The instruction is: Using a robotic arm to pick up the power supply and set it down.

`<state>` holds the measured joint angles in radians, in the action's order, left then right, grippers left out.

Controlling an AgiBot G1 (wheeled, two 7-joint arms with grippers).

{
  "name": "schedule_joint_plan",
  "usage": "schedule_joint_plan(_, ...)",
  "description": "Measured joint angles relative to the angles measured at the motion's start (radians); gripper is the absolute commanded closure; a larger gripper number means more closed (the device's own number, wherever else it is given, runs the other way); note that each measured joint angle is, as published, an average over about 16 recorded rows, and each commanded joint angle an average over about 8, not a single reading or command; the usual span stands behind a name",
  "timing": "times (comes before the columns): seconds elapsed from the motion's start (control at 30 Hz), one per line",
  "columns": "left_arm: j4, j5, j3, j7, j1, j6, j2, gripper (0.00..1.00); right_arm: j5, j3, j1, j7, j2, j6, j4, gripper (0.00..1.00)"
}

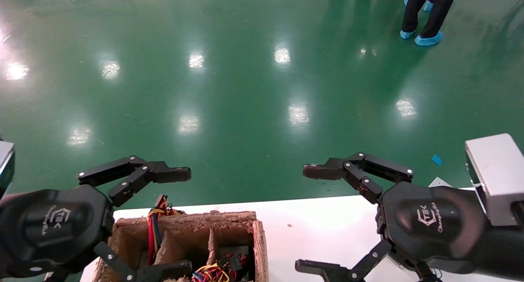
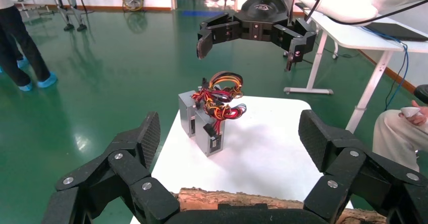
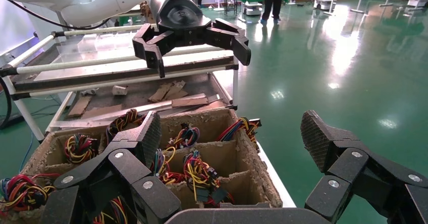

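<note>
Two grey power supplies (image 2: pixel 202 125) with red, yellow and black wire bundles stand side by side on the white table (image 2: pixel 267 153). More power supplies sit in a partitioned cardboard box (image 3: pixel 252 163), with their wire bundles (image 3: pixel 197 171) sticking up. In the head view the box (image 1: pixel 258 241) is at the table's left end. My left gripper (image 1: pixel 180 222) hovers open above the box, holding nothing. My right gripper (image 1: pixel 309 219) hovers open above the table's right part, also holding nothing. In the head view my right arm hides the two standing power supplies.
The table's far edge (image 1: pixel 319 198) drops to a green floor. A person (image 1: pixel 425 12) stands far back on the right. A metal rack (image 3: pixel 126 77) with cardboard scraps stands beyond the box. A seated person (image 2: pixel 404 128) is beside another white desk (image 2: pixel 353 35).
</note>
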<state>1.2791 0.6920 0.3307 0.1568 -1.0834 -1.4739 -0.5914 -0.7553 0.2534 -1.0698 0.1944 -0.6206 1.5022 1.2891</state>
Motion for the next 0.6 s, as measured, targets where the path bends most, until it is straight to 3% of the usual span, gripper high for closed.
schedule_joint_plan(0.6,0.0,0.0,0.0,0.0,0.0,0.0,0.0,0.0,0.022,0.023,-0.004,-0.007,0.009,-0.006,-0.004,0.0)
